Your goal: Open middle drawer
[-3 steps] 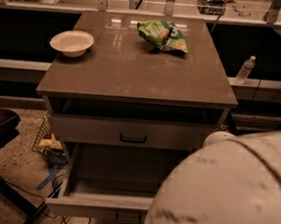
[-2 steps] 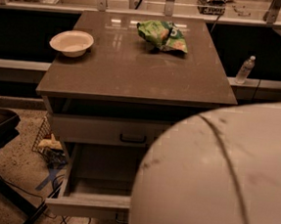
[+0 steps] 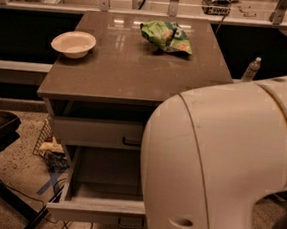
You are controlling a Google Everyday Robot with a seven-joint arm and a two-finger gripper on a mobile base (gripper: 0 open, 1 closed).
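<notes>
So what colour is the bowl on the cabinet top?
Cream-white bowl, clearest in the camera view; the gripper is not in view.

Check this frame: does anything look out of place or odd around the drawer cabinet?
The middle drawer stands pulled out. Oddest is the robot's white arm casing, filling the lower right and hiding that drawer's right end; the hand is not in view. A crumpled green bag lies on the countertop; nothing looks spilled.

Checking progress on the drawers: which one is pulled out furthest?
The middle drawer, lower of the two showing: its floor is exposed, while the drawer above shows only a dark slit. The gripper is not in view.
</notes>
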